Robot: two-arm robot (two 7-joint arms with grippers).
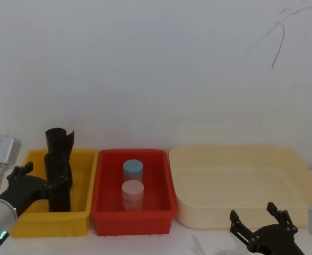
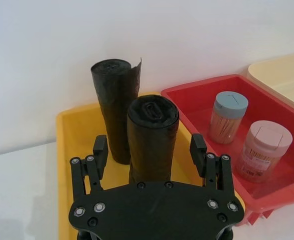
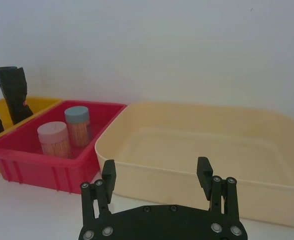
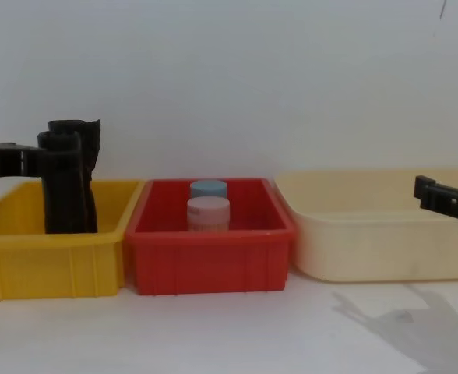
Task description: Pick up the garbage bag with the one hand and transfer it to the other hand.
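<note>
The left gripper (image 2: 148, 145) reaches forward, jaws spread (wrist ring glowing green); the right gripper (image 3: 156, 167) hovers low, jaws likewise apart.

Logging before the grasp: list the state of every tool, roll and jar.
left tool, open, fingers either side of the garbage bag.
right tool, open, holding nothing.
garbage bag, upright in the yellow bin, not gripped.
flapped roll, upright behind it.
blue-lidded jar, upright, lid on.
pink-lidded jar, upright, lid on.

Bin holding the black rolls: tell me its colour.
Yellow bin, clearest in the chest view.
</note>
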